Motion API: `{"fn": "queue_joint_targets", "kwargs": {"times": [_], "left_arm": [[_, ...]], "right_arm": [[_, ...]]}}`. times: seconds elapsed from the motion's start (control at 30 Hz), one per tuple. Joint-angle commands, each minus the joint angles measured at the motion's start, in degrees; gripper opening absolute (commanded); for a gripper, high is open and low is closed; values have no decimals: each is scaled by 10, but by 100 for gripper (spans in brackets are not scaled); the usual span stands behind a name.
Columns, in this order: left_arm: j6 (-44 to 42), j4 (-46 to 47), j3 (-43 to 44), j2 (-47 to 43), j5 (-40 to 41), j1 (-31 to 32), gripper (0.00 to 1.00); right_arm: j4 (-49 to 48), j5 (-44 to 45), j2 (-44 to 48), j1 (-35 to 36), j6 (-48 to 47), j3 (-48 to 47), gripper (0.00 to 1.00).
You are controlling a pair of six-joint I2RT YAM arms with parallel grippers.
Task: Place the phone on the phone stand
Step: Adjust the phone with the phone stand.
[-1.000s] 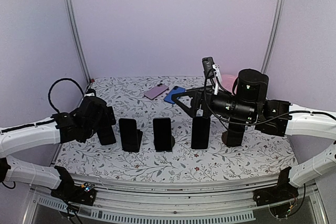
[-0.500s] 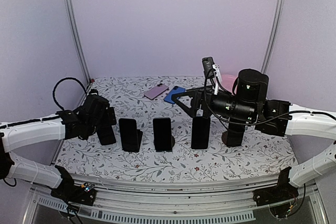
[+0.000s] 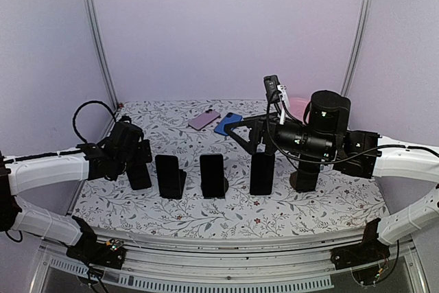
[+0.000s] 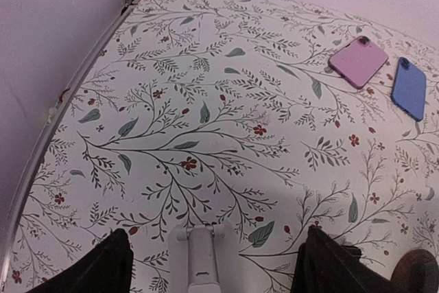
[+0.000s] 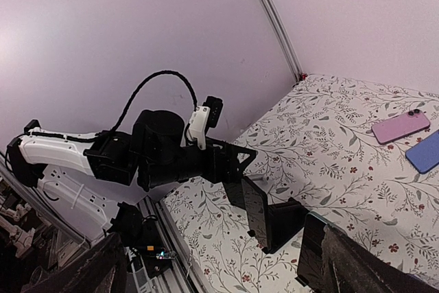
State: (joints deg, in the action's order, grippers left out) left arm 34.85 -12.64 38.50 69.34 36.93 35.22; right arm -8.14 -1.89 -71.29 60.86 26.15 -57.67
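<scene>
Top external view: dark phones lean propped on stands; pink phone and blue phone lie flat behind (likely awaiting placement). Left jaws and right jaws gape wide, empty.

- Fingers of the right gripper stand wide apart.
- A black phone leans upright on a stand on the floral table, the left arm close beside it.
- Far off, a pink phone and a blue phone lie flat.
</scene>
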Motion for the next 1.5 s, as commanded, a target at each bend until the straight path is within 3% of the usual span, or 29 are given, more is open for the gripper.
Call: {"fn": "queue_joint_targets", "kwargs": {"times": [0.0,0.7,1.03,1.17,1.47], "left_arm": [[-14,23,-9,5,-7,-9,85],[-45,57,-60,-22,-47,-31,66],[-58,61,-76,-41,-61,-36,65],[-60,63,-79,-46,-65,-37,69],[-70,58,-65,-63,-80,-36,92]], "right_arm": [[-1,6,15,4,0,-11,99],[-2,6,13,4,3,-8,99],[-4,5,11,4,3,-8,99],[-4,4,9,4,3,-9,99],[-3,6,8,4,3,-10,99]]}}
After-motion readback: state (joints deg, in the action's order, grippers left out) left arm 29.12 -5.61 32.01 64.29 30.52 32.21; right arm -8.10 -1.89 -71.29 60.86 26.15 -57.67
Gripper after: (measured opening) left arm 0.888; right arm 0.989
